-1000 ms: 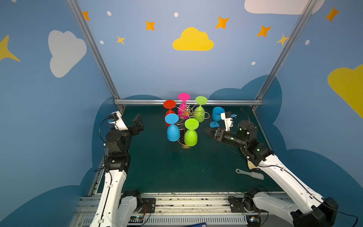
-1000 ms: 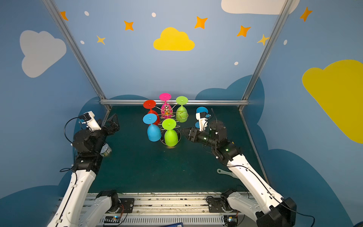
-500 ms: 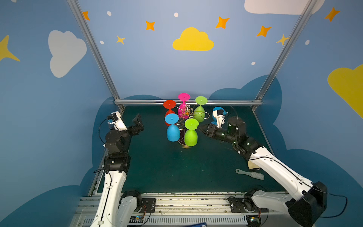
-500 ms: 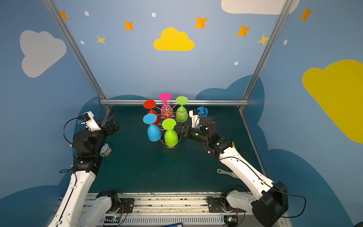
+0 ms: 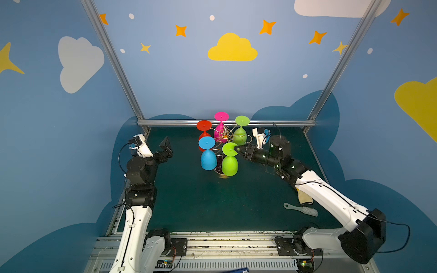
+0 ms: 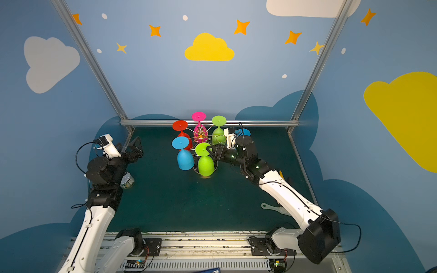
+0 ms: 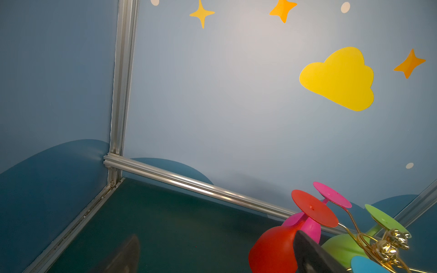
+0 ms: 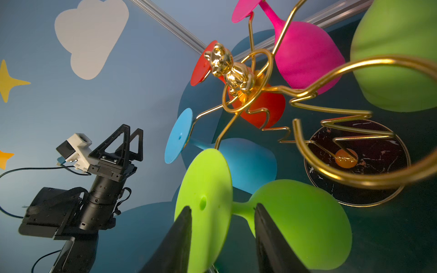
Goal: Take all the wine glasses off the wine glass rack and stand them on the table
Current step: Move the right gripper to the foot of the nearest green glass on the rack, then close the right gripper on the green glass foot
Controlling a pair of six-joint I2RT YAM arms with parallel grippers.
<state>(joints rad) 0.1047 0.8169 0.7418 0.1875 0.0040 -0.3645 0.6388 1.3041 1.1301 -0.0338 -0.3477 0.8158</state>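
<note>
While the left gripper [image 8: 132, 129] hangs spread, the right gripper [image 8: 223, 207], unclamped, straddles the near green wine glass [image 8: 305, 219], blue glass [image 8: 248, 163] alongside

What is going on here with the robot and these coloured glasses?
The right gripper is at the front green wine glass, which hangs upside down on the gold wine glass rack. Its jaws stand open on either side of the glass's foot; no grip yet. Four other glasses hang there too. The left gripper is open, off to the side, holding nothing.
</note>
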